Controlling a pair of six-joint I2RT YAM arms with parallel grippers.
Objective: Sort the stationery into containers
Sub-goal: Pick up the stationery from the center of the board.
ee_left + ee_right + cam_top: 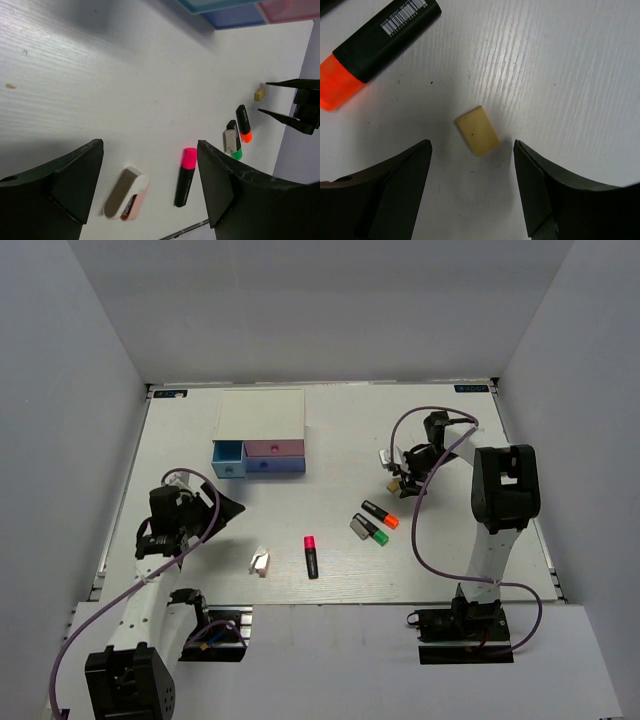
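A tiny tan block (476, 130) lies flat on the table, and my right gripper (471, 143) hangs open just above it with a finger on each side, touching nothing. The orange-capped highlighter (375, 52) lies close by; in the top view it (380, 514) rests next to the green-capped one (370, 530). My left gripper (150, 147) is open and empty, hovering above bare table to the left of the white clip-like piece (126, 192) and the pink-red-capped highlighter (185, 176). The containers are drawers of a white-topped box (260, 415): light blue (228, 460), pink (273, 449) and dark blue (273, 467).
Grey walls close in the table on three sides. Both arm bases and looping purple cables (430, 550) sit along the near edge. From the left wrist, my right gripper's fingers (287, 117) show at the far right beside the tan block (259, 94).
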